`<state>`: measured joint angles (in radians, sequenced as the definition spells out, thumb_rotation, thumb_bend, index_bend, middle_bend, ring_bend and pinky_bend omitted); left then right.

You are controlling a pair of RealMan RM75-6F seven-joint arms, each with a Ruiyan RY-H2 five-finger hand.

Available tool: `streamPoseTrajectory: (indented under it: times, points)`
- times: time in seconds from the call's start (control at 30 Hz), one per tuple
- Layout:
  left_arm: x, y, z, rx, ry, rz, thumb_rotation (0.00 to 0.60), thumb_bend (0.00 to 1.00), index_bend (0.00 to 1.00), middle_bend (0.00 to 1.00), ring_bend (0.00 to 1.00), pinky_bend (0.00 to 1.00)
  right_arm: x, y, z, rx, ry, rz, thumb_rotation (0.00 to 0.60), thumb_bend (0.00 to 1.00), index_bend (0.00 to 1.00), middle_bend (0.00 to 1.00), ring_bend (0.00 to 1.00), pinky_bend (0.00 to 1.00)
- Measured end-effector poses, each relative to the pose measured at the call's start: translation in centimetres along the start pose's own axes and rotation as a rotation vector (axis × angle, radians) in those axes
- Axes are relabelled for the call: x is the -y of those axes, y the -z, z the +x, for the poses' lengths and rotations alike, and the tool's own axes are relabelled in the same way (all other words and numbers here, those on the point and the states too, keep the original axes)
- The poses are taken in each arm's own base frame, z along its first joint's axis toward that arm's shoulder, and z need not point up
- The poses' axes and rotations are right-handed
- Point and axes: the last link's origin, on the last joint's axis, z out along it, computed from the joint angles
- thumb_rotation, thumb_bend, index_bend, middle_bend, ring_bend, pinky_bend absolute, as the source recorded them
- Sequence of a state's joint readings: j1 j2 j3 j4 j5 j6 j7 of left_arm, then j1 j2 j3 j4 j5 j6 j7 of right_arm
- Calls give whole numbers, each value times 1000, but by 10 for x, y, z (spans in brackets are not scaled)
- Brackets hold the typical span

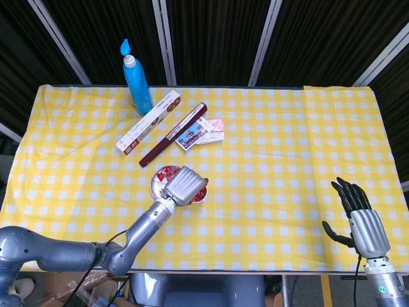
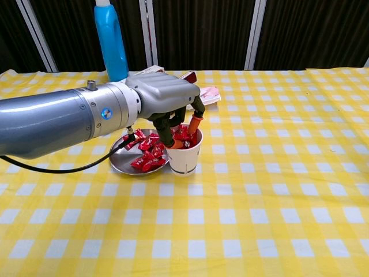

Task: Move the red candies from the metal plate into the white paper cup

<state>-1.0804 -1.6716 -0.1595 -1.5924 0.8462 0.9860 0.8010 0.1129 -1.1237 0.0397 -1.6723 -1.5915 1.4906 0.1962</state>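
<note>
**opsguy:** Yellow checked cloth over the whole surface [image 1: 268,160], dark curtains behind. From the head view my left hand [image 1: 186,185] sits right on top of the white paper cup [image 1: 199,194], so I mostly see knuckles. Just left of it the metal plate [image 1: 157,180] peeks out with a few red candies [image 1: 167,171] on it. My right hand [image 1: 358,217] is parked well off at the near right edge, fingers spread, holding nothing. Blue bottle [image 1: 137,79] and some flat boxes [image 1: 148,120] sit at the back, out of the way.

**tabletop_tim:** So how far along are you?

**opsguy:** Chest view tells more. Left hand [image 2: 170,107] is over the white paper cup [image 2: 184,156] with fingertips [image 2: 196,122] dipped to the rim, curled around the pile. Can't tell for sure whether a candy is pinched in there or already let go, since everything under the fingers is red. Cup looks heaped to the brim. The metal plate [image 2: 118,160], touching the cup on its left, has a handful of red candies [image 2: 147,157] left.

**tabletop_tim:** Past halfway then?

**opsguy:** I'd guess so. Several trips remain, and my worry is the cup running out of room.
</note>
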Motion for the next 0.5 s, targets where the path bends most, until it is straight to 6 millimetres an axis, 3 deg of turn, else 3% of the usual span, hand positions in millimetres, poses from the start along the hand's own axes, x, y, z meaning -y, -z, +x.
streamPoseTrajectory:
  times: [0.23,0.5]
  points:
    - [2,3,10,-50,36,6,600,271,366,860,939,987,0,0,-1,1,2,0,600,388,0,0,0,0]
    - [24,10,31,-126,108,53,600,269,329,853,936,987,0,0,-1,4,4,-1,600,388,0,0,0,0]
